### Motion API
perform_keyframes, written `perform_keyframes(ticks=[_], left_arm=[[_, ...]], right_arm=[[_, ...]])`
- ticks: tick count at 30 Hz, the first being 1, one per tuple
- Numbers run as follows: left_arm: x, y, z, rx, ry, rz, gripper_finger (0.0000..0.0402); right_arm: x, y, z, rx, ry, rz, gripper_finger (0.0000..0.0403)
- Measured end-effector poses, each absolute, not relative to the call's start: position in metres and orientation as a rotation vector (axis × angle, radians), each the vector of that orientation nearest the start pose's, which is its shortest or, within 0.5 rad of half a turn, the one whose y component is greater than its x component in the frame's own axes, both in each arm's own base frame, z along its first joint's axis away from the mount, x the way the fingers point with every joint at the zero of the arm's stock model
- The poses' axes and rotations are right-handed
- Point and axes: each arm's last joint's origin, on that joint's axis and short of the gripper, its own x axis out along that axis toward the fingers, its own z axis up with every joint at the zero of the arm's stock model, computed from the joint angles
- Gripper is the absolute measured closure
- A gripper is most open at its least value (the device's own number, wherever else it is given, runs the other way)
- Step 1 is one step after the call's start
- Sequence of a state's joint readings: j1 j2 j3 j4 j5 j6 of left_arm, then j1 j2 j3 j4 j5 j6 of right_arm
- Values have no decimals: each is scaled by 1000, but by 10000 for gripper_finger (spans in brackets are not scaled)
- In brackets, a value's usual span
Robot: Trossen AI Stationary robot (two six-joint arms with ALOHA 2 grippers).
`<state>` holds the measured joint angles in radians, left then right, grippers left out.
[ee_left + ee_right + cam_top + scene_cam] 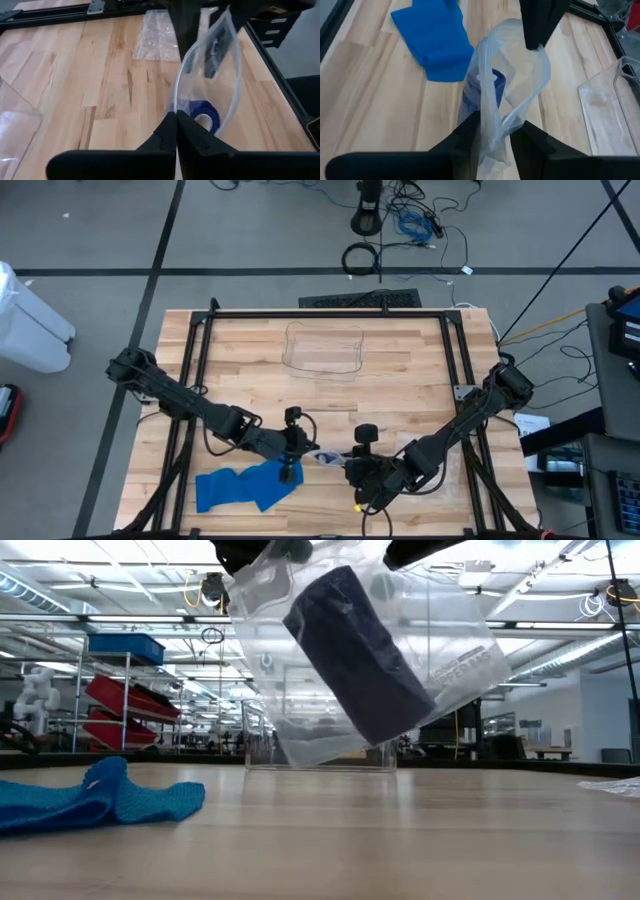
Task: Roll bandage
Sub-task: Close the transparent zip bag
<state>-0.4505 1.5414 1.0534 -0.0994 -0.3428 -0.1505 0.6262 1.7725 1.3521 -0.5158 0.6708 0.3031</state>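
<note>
Blue cloth: crumpled on the table, front left, near the left gripper.

Left gripper: front centre, fingers clenched on one edge of the bag's mouth.

Bag: clear plastic, held tilted above the table between both grippers, mouth pulled open.

Bandage: blue roll, inside the bag at its bottom.

Right gripper: just beside the left one, fingers part open around the opposite edge of the bag.

Clear tray: back centre of the table, well apart.
</note>
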Motion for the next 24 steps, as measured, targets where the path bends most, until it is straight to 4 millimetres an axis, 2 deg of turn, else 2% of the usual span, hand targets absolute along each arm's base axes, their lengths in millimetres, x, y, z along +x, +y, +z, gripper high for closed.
perform_keyframes(ticks=[7, 12, 19, 24], left_arm=[[306, -138, 253, 86, 550, -66, 401], [306, -137, 252, 93, 563, -63, 401], [306, -137, 252, 94, 563, -64, 401], [306, -137, 252, 95, 561, -64, 401]], right_arm=[[317, 202, 245, -170, 697, -201, 324], [317, 202, 245, -161, 694, -206, 326], [315, 203, 246, -213, 651, -286, 285], [307, 202, 242, -167, 652, -291, 250]])
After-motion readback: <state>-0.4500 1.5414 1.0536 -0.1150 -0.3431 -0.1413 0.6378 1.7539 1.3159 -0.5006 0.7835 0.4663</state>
